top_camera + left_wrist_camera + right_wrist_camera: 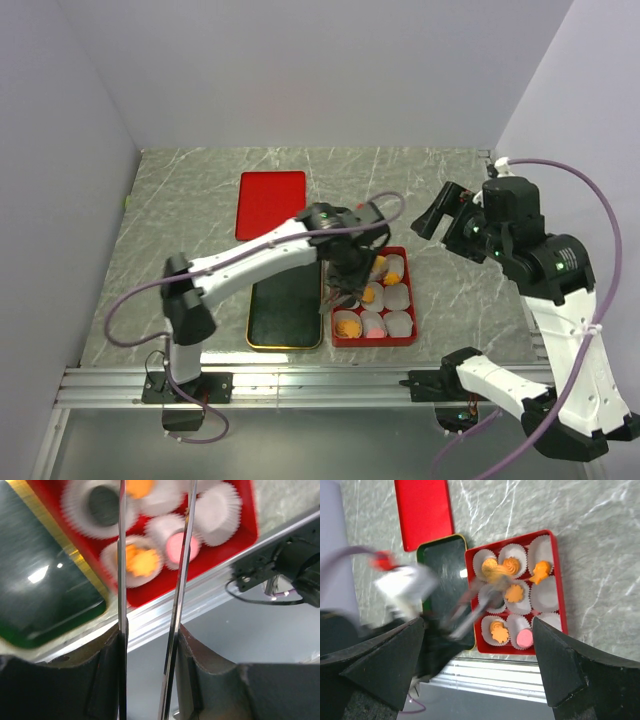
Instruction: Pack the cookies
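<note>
My left gripper [347, 285] hangs over the red tray [558, 580], where the cookies [514, 593] lie in paper cups [546, 596]. I cannot tell if its thin blades pinch the orange round [490, 570], so I should descend straight and slowly. My right gripper [432, 218], at 2 o'clock of the tray, is spread wide; its view shows the whole tray, while the left wrist view cuts off the blade tips.

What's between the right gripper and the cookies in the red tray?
Only bare marble table, seen in the top view; the right gripper hangs past the far right corner of the red tray.
</note>
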